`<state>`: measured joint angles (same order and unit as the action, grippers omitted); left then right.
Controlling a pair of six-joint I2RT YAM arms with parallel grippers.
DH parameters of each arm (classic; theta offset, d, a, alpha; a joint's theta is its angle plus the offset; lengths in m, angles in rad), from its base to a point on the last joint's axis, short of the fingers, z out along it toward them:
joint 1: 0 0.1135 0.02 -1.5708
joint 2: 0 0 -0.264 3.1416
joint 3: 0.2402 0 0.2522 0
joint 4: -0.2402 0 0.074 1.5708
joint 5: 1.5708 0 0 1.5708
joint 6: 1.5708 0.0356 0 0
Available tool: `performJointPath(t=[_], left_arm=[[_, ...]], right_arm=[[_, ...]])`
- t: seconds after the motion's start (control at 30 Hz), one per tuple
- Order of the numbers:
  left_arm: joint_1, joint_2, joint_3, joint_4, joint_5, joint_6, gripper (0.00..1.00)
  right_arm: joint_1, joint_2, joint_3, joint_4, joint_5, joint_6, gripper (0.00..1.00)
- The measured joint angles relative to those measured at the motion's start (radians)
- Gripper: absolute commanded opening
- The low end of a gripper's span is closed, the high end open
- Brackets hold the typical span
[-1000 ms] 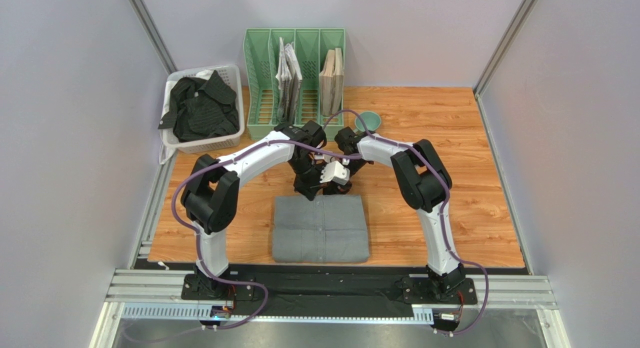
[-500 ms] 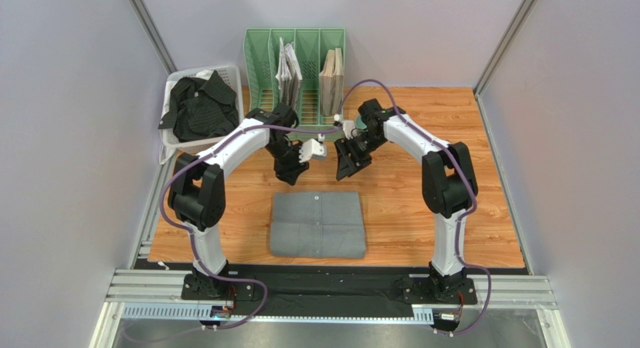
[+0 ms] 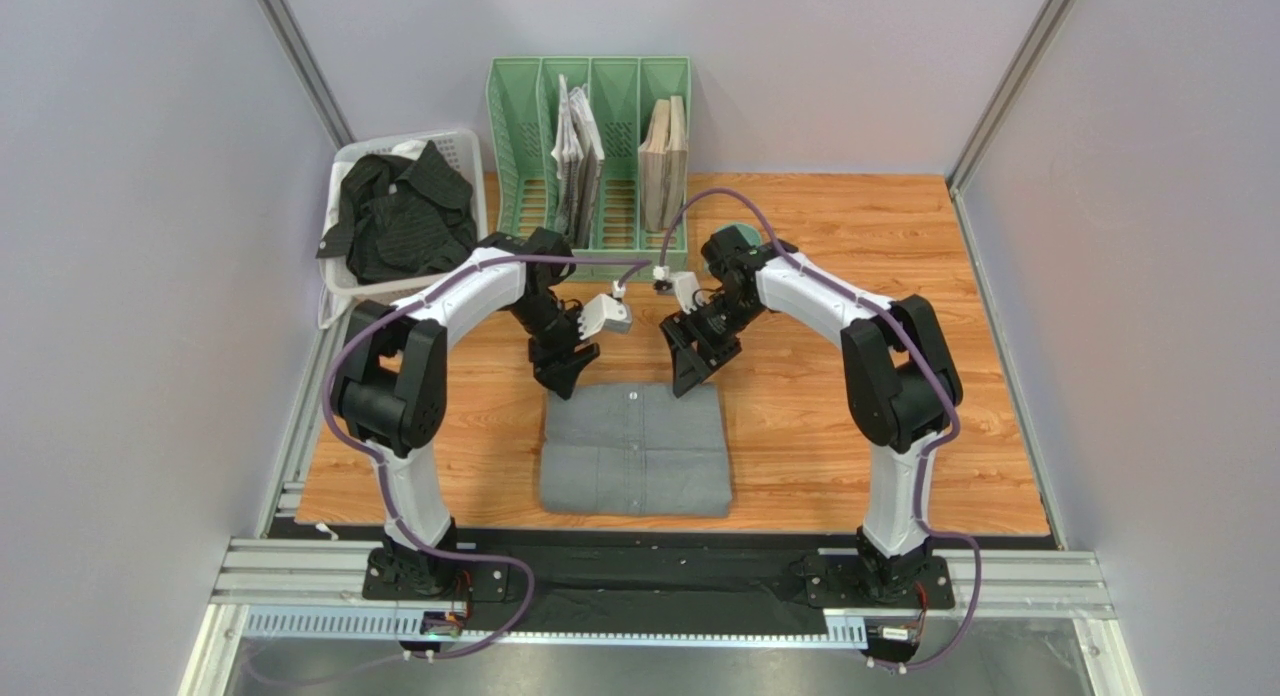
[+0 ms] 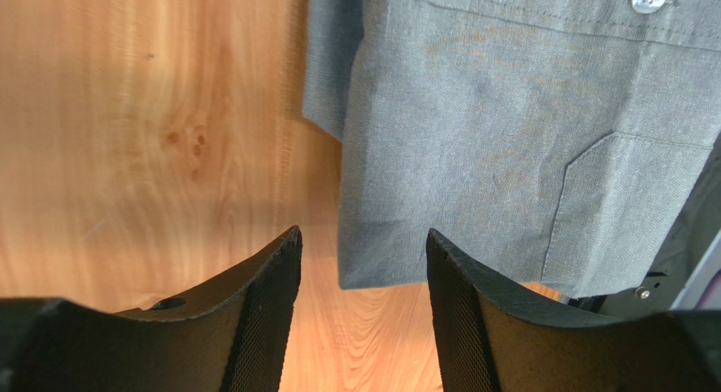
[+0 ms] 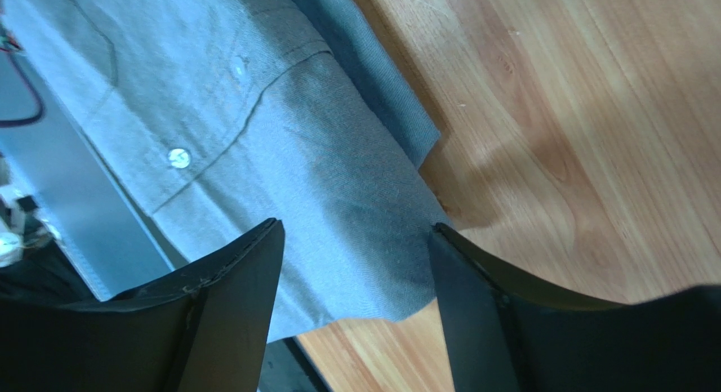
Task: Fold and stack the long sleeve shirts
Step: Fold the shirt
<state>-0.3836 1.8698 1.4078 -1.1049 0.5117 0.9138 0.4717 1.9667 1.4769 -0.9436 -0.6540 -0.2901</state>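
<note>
Grey shirt (image 3: 636,452) folded flat, both grippers empty

Left gripper (image 4: 362,250) and right gripper (image 5: 355,240) hang with fingers (image 4: 269,307) spread, nothing between them, over the fold's two corners nearest the green file rack (image 3: 516,141); the shirt lies in front of that rack, apart from it, and the black striped shirt (image 3: 398,213) sits crumpled in the white basket (image 3: 403,293) just left of it. Likely risk: a low fingertip could snag a corner and drag the fold open.

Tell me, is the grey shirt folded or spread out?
Folded. The grey shirt lies on the table as a compact rectangle; the wrist views show doubled layers at its corners, and no sleeve hangs out.
</note>
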Motion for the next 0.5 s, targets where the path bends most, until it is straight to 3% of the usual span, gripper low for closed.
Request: performJointPath(t=[0.03,0.13,0.23,0.5], left_arm=[[0.0,0.006,-0.005,-0.001,0.001,-0.001,0.4],[0.001,0.025,-0.006,-0.006,0.009,-0.009,0.01],[0.008,0.035,-0.005,-0.02,0.016,-0.007,0.0],[0.064,0.042,0.078,-0.044,0.027,-0.006,0.0]], right_arm=[[0.007,0.005,-0.007,0.006,0.01,-0.004,0.44],[0.018,0.017,-0.016,0.021,0.031,-0.016,0.12],[0.018,0.019,-0.019,0.029,0.047,-0.012,0.0],[0.018,0.018,0.001,0.053,0.063,-0.005,0.0]])
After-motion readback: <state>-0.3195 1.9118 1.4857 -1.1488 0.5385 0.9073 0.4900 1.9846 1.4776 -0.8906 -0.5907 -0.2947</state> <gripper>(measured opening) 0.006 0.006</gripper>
